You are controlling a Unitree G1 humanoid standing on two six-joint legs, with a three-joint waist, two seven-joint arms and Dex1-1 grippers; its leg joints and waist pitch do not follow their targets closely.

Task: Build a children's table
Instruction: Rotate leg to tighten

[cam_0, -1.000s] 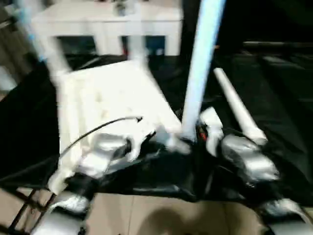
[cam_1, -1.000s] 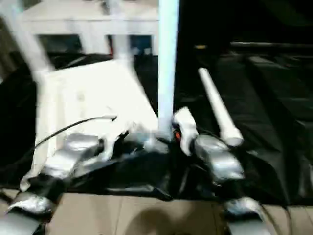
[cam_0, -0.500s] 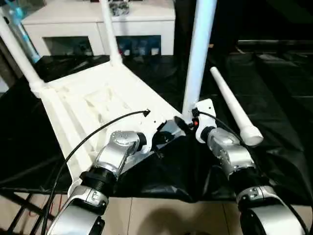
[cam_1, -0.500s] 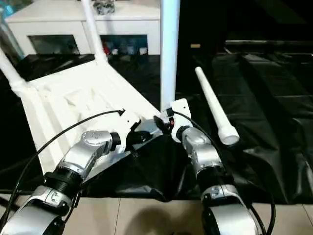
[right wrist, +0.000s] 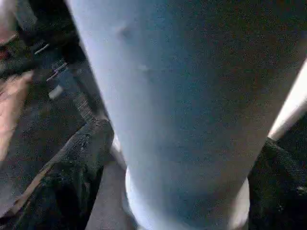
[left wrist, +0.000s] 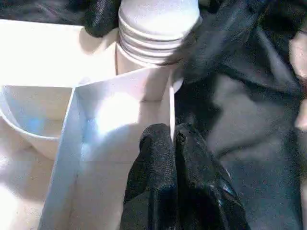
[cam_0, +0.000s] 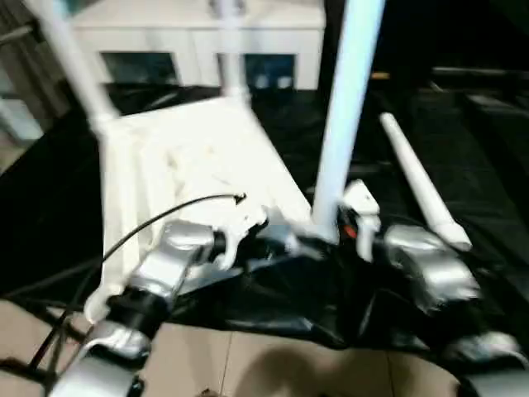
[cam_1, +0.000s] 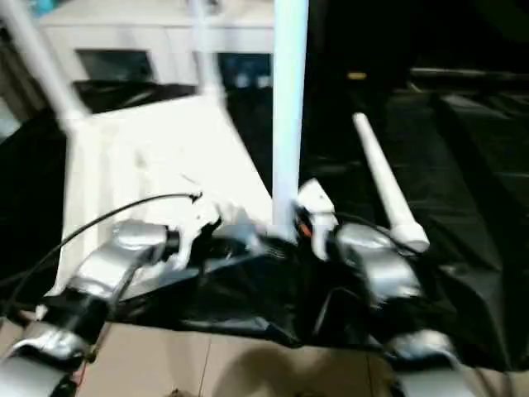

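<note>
Tabletop point(cam_0: 198, 157): lies ribbed side up on the black sheet point(cam_0: 50, 207), with two legs already standing in the far corner sockets.

Third leg point(cam_0: 343, 116): stands upright at the near corner of the tabletop; its ridged base point(left wrist: 156, 33) sits at the socket mouth, and I judge it not yet fully home.

My left gripper point(left wrist: 175, 139): fingers pinched together on a thin upright rib of the tabletop's underside, just beside that socket, to steady the corner.

My right gripper point(right wrist: 172, 191): one black finger point(right wrist: 72, 163) on each side of the third leg, low down; they appear closed on it.

Fourth leg point(cam_0: 421, 186): lies loose on the black sheet, beside my right forearm.

Handling (judged): hollow plastic, light and stiff, smooth enough to slip in my fingers; the tall leg will lever sideways, so hold it low, near the base. The thin rib may flex, so pinch it close to the socket.

Surroundings: white cabinet point(cam_0: 198, 37) behind the work, well apart from it.

In the way: cable point(cam_0: 157, 219) arching over my left forearm; folds of sheet crowding the near corner.
</note>
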